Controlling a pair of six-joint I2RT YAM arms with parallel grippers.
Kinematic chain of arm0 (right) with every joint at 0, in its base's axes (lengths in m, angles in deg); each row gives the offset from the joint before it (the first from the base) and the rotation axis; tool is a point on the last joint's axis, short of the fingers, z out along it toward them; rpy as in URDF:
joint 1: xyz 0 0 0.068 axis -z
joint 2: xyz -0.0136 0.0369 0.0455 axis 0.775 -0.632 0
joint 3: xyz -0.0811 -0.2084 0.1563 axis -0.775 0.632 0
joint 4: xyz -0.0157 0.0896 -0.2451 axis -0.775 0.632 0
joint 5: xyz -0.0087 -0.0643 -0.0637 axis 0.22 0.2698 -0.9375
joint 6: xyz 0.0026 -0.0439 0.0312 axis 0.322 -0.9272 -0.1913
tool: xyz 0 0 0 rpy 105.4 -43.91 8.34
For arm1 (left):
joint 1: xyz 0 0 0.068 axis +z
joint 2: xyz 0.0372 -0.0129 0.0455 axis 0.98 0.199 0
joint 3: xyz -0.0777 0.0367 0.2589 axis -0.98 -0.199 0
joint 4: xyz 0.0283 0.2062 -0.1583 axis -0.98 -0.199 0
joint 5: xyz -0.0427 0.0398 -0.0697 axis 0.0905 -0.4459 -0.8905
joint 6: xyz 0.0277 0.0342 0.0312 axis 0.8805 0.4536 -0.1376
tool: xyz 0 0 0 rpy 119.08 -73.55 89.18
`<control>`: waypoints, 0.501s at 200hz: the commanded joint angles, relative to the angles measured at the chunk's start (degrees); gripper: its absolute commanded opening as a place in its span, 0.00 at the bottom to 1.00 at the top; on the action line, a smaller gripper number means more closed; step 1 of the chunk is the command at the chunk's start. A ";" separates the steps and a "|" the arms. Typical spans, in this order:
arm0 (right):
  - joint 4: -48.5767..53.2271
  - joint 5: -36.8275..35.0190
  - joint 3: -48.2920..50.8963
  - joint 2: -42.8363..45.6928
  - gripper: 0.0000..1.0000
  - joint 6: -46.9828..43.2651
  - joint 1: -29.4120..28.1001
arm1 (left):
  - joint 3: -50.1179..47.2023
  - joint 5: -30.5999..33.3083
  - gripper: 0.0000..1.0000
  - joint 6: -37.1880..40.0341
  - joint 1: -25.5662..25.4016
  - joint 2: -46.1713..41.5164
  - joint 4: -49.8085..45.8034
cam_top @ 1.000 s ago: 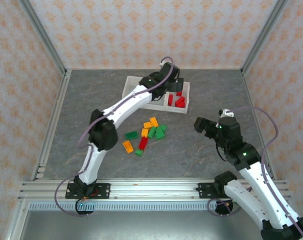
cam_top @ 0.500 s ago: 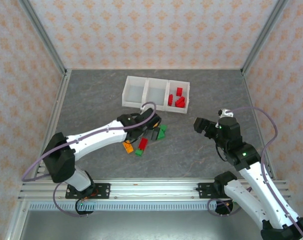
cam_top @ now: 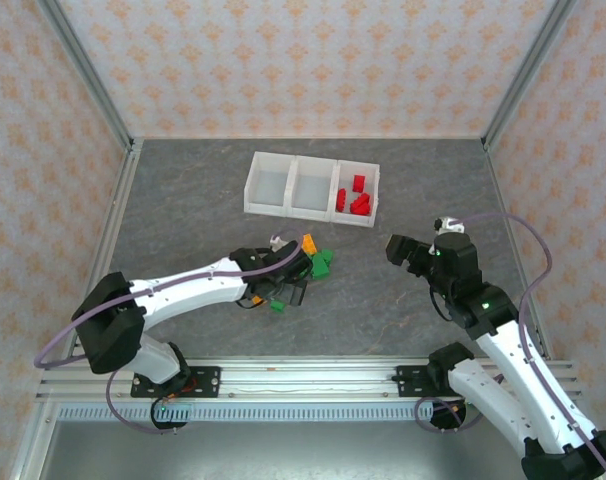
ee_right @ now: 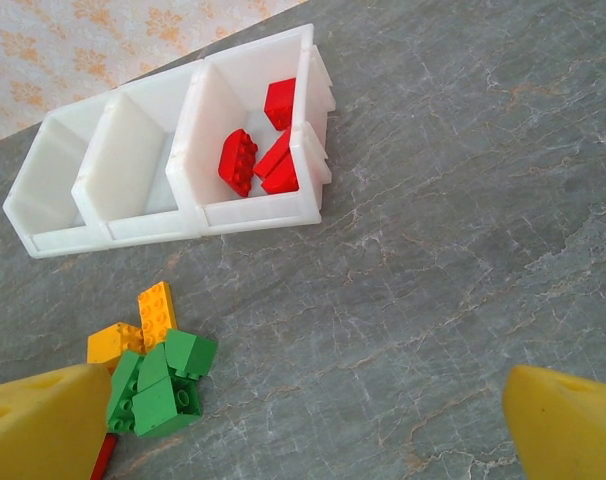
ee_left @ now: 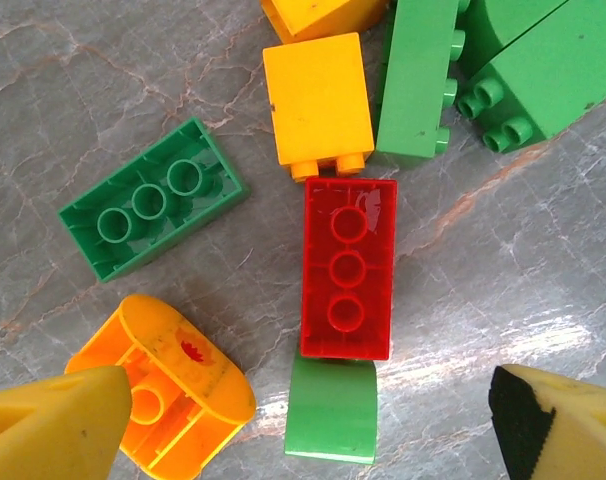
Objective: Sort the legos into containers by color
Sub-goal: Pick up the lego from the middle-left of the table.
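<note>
The left gripper (ee_left: pixel 313 425) had its fingers wide and empty, straddling a red brick (ee_left: pixel 348 268) mid-frame among loose legos (cam_top: pixel 321 262). The right gripper (ee_right: pixel 303 430) gaped empty. The tray (cam_top: pixel 266 206), top centre, held reds rightmost. Picking seemed underway; next, descend and pinch.

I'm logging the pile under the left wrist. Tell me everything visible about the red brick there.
The red brick is glossy plastic, oblong, lying flat on the grey table, hollow underside up, three round tubes showing. One short end meets an orange brick's studs; the other abuts a green piece. No fingers touch it.
</note>
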 commanded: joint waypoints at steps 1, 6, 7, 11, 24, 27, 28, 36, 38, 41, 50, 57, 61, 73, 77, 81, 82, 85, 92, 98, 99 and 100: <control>-0.11 -1.22 0.02 0.69 1.00 -0.31 -0.20 | 0.52 -0.79 0.92 0.71 -1.01 3.45 -0.27; -0.11 -1.30 0.02 0.74 1.00 -0.30 -0.15 | 0.73 -0.72 0.91 0.97 -1.11 4.24 -0.39; -0.11 -1.31 0.02 0.72 1.00 -0.30 -0.15 | 0.82 -0.70 0.91 1.00 -1.13 4.37 -0.39; -0.11 -1.38 0.02 0.70 1.00 -0.30 -0.15 | 1.09 -0.74 0.90 1.18 -1.30 5.05 -0.52; -0.11 -1.58 -0.05 0.69 1.00 -0.21 -0.15 | 2.06 -0.09 0.88 1.55 -1.62 7.08 -0.96; -0.10 -1.58 -0.04 0.69 1.00 -0.21 -0.15 | 2.39 0.30 0.87 1.56 -1.63 7.39 -1.08; -0.10 -1.58 -0.01 0.69 1.00 -0.21 -0.15 | 2.39 0.43 0.87 1.56 -1.60 7.57 -1.09; -0.03 -1.66 0.02 0.69 1.00 -0.21 -0.15 | 2.97 1.01 0.87 1.39 -1.64 8.42 -1.27; -0.02 -1.71 0.02 0.69 1.00 -0.15 -0.15 | 3.05 1.15 0.86 1.38 -1.66 8.58 -1.28; -0.02 -1.75 0.02 0.69 1.00 -0.20 -0.15 | 3.21 1.43 0.86 1.30 -1.62 8.85 -1.28; 0.07 -1.67 -0.07 0.69 1.00 -0.14 -0.16 | 3.66 2.03 0.86 1.21 -1.62 9.46 -1.28; 0.22 -1.62 -0.07 0.67 1.00 -0.21 -0.15 | 4.04 2.21 0.85 1.40 -1.50 10.00 -1.19; 0.32 -1.58 -0.15 0.69 0.99 -0.21 -0.15 | 4.27 1.88 0.85 1.67 -1.28 10.25 -1.06; 0.59 -1.53 -0.34 0.83 1.00 -0.29 -0.16 | 5.16 0.46 0.84 2.81 -0.39 11.39 -0.84; 0.60 -1.49 -0.34 0.88 1.00 -0.29 -0.15 | 5.60 0.22 0.84 2.98 -0.02 11.87 -0.76; 0.60 -1.53 -0.34 0.95 1.00 -0.28 -0.16 | 6.04 -0.15 0.84 3.21 0.42 12.14 -0.69; 0.60 -1.56 -0.34 0.95 1.00 -0.29 -0.15 | 6.11 -0.29 0.84 3.31 0.48 12.32 -0.67; 0.55 -1.57 -0.31 1.02 1.00 -0.30 -0.15 | 6.43 -0.78 0.82 3.59 0.78 12.62 -0.48; 0.50 -1.58 -0.25 1.13 1.00 -0.28 -0.15 | 7.21 -1.89 0.80 4.47 1.20 13.30 -0.08; 0.43 -1.58 -0.29 1.22 1.00 -0.28 -0.15 | 7.88 -2.32 0.78 4.99 1.39 13.95 0.19; 0.42 -1.62 -0.31 1.22 1.00 -0.25 -0.15 | 8.00 -2.38 0.78 5.07 1.40 14.06 0.20; 0.42 -1.64 -0.32 1.22 1.00 -0.27 -0.15 | 8.19 -2.41 0.78 5.16 1.40 14.16 0.21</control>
